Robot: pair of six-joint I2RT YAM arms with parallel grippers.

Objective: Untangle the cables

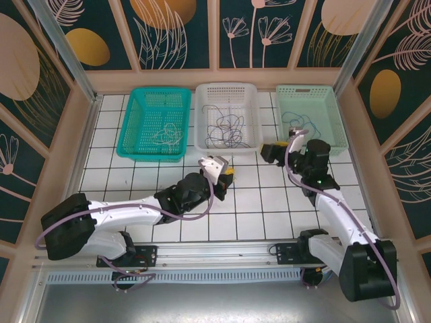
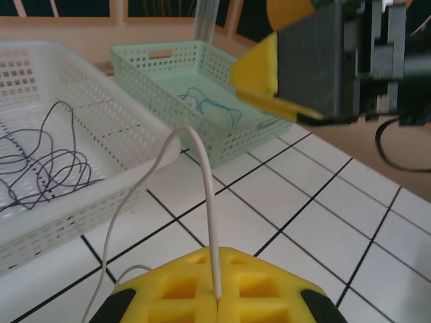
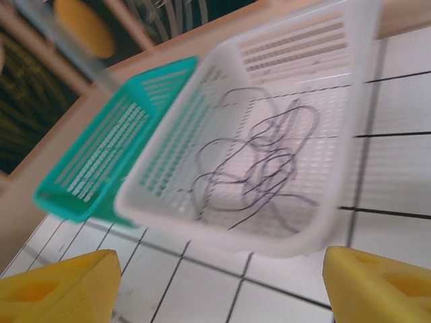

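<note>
The left gripper (image 2: 217,301) is clamped shut on a thin whitish cable (image 2: 211,229), which arches up before the near corner of the white basket (image 2: 101,202). Dark cables (image 2: 40,161) lie tangled inside that basket. The right gripper (image 3: 219,282) hangs near the left one, jaws wide apart and empty. The wire is pinched right at the pad tips, so a tug, or a snag on the basket rim, could slip it free. The grippers might also collide if the right one reaches in for so fine a strand.
</note>
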